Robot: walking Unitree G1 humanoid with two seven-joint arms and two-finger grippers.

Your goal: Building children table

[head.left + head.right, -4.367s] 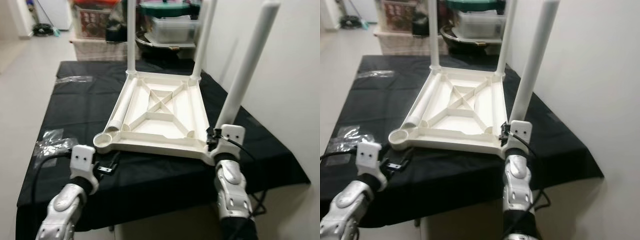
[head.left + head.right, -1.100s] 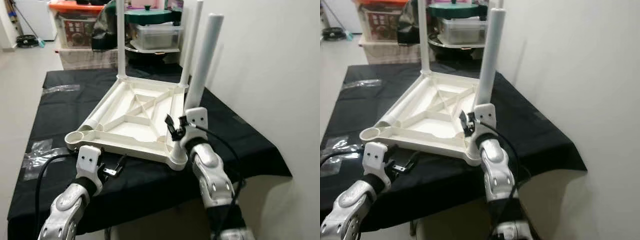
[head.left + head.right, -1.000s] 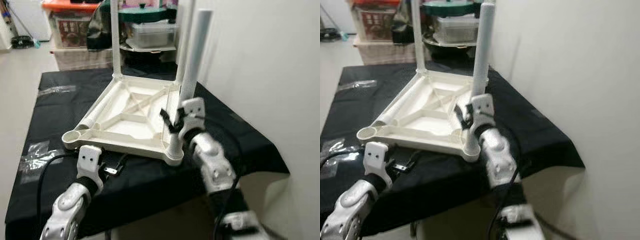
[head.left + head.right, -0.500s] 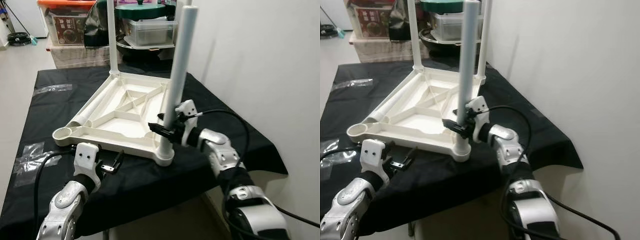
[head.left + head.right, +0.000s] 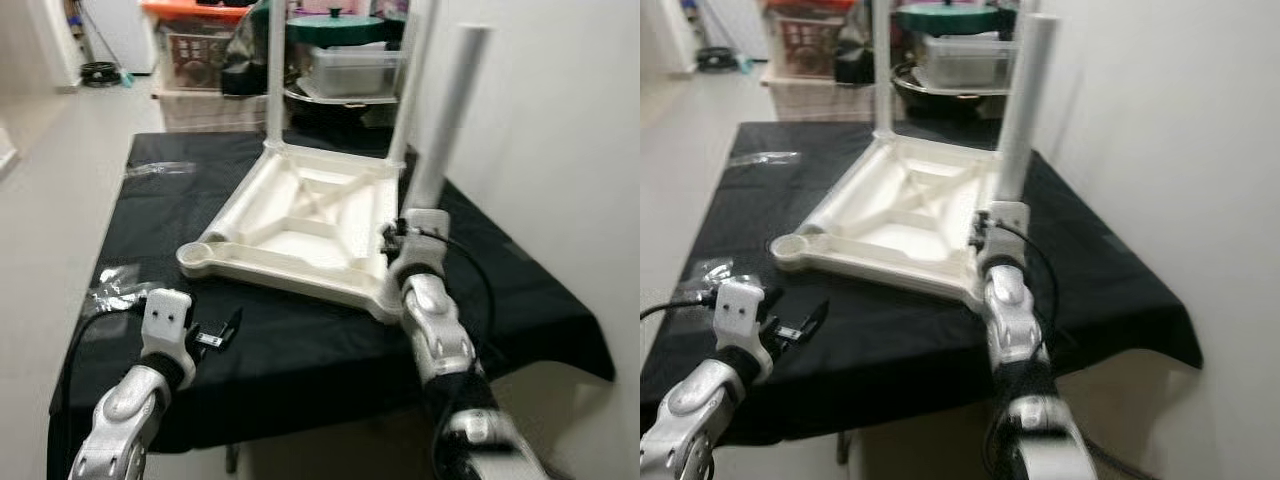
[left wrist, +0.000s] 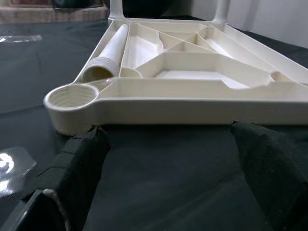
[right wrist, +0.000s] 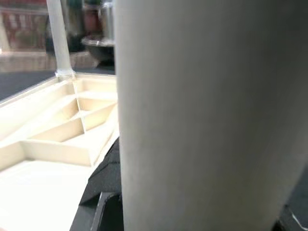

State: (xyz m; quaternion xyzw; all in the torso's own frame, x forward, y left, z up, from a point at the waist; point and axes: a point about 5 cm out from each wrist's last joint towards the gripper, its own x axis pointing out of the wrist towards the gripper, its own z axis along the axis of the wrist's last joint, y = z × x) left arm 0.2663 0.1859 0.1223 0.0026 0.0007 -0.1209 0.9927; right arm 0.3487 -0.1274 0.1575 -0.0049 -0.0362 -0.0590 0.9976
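Cream plastic, the upturned tabletop [image 5: 300, 225] lies underside-up in the middle of the black-clothed table [image 5: 520, 300], so its corner sockets face upward to take legs. Two legs stand in the corners at 12 o'clock, a third leg [image 5: 440, 120] rises from the corner at 4 o'clock, and the socket [image 6: 72, 97] at 8 o'clock is open, with the loose fourth leg [image 6: 108, 55] lying inside the frame beside it. The right gripper [image 5: 400, 240] has its fingers closed around the third leg's base, probably to twist it home. The left gripper [image 5: 222, 332] hovers at 8 o'clock, fingers spread and holding nothing, facing the open socket. Half a second ago the right forearm reached in from the side; now it lines up below the leg.
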